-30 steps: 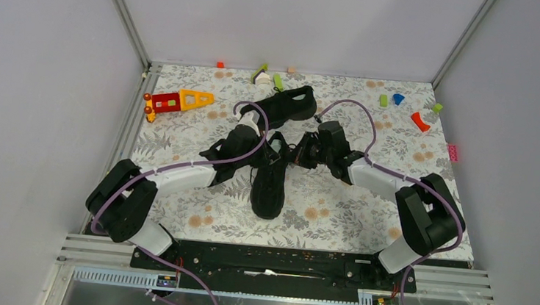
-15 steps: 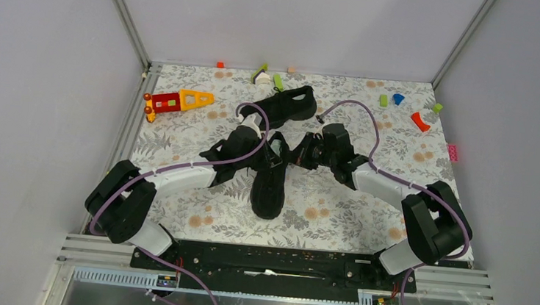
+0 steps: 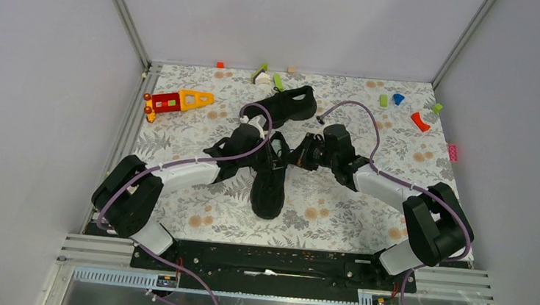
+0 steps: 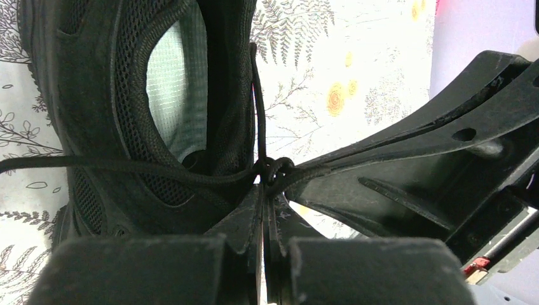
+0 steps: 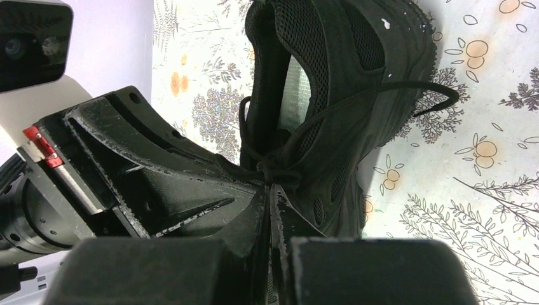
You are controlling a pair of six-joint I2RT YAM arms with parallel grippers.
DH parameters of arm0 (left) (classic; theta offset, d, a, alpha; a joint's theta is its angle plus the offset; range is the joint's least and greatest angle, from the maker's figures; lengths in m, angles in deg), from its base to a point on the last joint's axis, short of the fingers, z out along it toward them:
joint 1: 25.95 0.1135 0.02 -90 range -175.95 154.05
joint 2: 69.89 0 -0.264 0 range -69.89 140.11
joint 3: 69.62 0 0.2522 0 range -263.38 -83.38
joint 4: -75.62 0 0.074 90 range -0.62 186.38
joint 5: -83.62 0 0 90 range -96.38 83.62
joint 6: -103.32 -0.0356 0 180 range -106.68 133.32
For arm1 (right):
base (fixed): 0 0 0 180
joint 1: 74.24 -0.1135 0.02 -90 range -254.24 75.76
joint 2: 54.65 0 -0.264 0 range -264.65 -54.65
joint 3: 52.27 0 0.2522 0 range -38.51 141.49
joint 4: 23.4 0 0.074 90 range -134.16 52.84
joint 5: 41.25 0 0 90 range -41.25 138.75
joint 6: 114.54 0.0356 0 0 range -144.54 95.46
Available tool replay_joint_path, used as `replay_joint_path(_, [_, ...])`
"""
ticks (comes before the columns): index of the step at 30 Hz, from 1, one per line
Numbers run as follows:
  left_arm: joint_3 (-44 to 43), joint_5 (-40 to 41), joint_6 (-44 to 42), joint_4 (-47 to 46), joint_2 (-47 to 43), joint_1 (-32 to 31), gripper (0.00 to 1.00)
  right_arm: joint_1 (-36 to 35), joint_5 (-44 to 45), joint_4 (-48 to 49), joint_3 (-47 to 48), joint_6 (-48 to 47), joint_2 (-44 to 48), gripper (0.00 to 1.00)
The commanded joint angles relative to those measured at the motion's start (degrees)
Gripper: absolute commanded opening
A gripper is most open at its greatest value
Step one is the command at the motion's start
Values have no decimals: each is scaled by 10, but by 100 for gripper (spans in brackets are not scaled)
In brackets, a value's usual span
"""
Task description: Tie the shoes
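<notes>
Claws at the near shoe [image 3: 269, 189].
Left claw [image 4: 264, 190] and right claw [image 5: 270, 187], tips meeting over its opening, both clamped on the lace knot [image 4: 274, 170].

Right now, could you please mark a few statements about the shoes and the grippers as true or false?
1. The left gripper and the right gripper are both shut on the lace. True.
2. The grippers work on the far shoe. False: they meet tip to tip over the near shoe.
3. A red and yellow toy lies at the far left of the table. True.
4. The near shoe's lining is bright orange. False: its insole is pale grey.
</notes>
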State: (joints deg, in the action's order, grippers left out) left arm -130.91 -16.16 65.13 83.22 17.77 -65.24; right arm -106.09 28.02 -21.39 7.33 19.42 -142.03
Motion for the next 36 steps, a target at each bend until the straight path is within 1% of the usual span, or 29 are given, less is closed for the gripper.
replay_joint_path(1, [-16,-45,14,-31,12,15,0,2,-16,24,2,-1,18,0])
replay_joint_path(4, [-16,-55,11,-31,12,30,0,2,-14,22,3,-1,15,3])
replay_joint_path(9, [-15,-86,19,-43,30,49,0,2,-1,11,4,0,15,13])
replay_joint_path(14, [-26,-106,20,-41,57,50,0,4,5,12,-2,0,21,19])
replay_joint_path(20, [-26,-107,25,-47,66,50,0,10,5,15,-13,2,28,25])
replay_joint_path(31, [-36,-110,30,-39,77,50,0,26,-2,15,-29,10,39,29])
replay_joint_path(36, [-45,-118,35,-33,88,49,0,29,-11,15,-28,12,35,29])
